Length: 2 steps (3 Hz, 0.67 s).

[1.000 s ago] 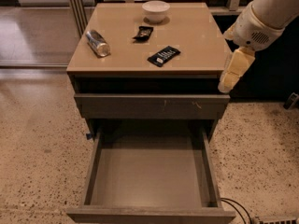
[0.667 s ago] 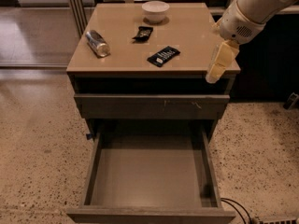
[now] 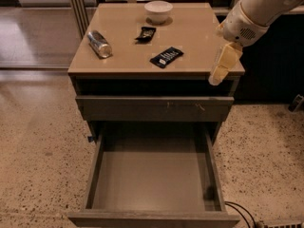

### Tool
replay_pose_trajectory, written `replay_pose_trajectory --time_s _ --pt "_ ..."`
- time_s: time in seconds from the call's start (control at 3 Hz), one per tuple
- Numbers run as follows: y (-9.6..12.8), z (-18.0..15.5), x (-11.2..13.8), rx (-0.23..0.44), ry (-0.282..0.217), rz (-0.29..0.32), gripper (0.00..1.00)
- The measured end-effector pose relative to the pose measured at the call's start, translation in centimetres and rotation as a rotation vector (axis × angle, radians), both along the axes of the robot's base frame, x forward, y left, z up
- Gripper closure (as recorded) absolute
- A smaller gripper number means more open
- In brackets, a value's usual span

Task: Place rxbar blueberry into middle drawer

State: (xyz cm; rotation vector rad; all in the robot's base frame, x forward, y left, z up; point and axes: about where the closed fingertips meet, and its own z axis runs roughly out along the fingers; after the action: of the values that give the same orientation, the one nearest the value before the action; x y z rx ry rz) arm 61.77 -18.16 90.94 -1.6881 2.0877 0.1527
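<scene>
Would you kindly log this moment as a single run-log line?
gripper: over tabletop right front edge | rxbar blueberry: lying on tabletop, not gripped | middle drawer: open, bare

The flat black rxbar blueberry (image 3: 166,57) bears a white label patch. The wide wooden middle drawer (image 3: 152,179) is plain grey. The pale yellow gripper (image 3: 217,75) hangs at the tan tabletop's (image 3: 190,27) right edge.

rxbar (image 3: 166,57) on cabinet top (image 3: 199,27), hand (image 3: 218,75) right
</scene>
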Motion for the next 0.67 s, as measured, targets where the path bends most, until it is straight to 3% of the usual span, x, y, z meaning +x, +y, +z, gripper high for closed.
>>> replay_pose_trajectory --time_s 0.67 --pt "1.8 -2.4 6.9 0.012 -0.026 0.121 0.0"
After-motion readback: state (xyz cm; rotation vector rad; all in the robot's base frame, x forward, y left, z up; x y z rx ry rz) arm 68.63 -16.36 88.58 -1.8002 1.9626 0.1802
